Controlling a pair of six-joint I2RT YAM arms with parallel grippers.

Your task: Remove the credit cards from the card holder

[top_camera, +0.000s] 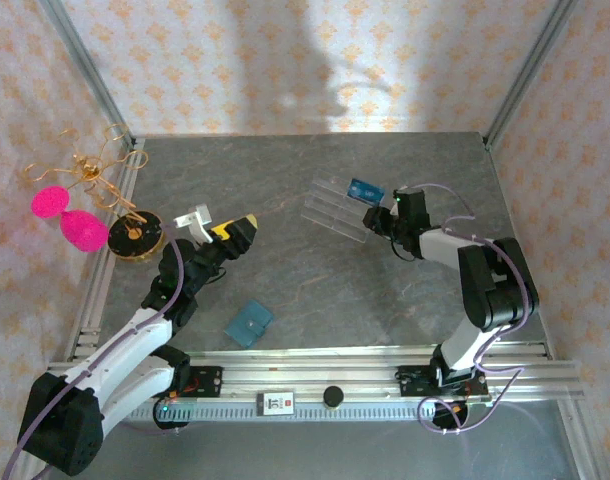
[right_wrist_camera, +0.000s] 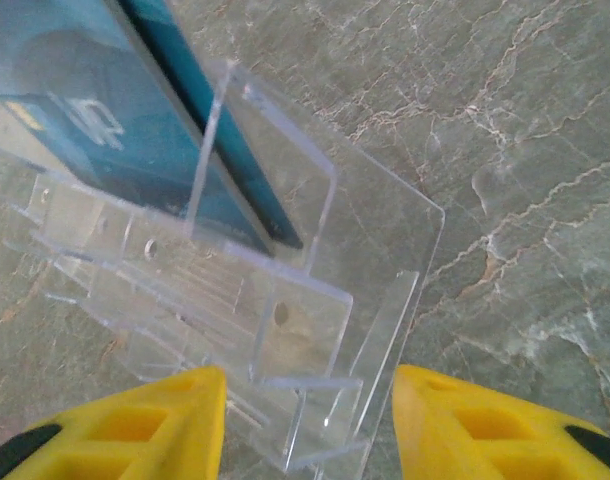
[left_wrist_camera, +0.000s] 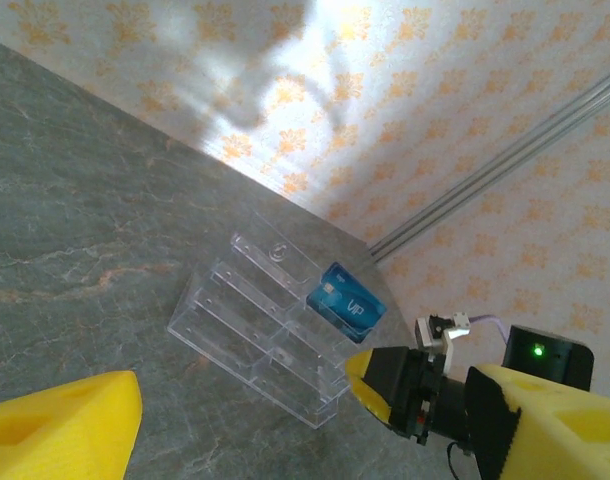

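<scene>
The card holder [top_camera: 249, 324] lies near the front edge of the table [top_camera: 315, 290], left of centre. Well behind it, to the right, is a tiered stand [top_camera: 337, 208] with a credit card [top_camera: 362, 189] in its rearmost tier, at the right end. The right gripper [top_camera: 375, 215] straddles the stand's right end. The left gripper [top_camera: 240, 232] hangs well apart on the left. A wire ornament [top_camera: 125, 215] stands at the table's left edge.

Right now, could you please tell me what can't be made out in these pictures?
Inside of the wallet: top view; it lies closed, so its cover hides any slots or cards.
Most of the blue card: right wrist view; the top and left edges cut it off, and its print is blurred.
Lettering on the same card: top view; too small to read.
</scene>
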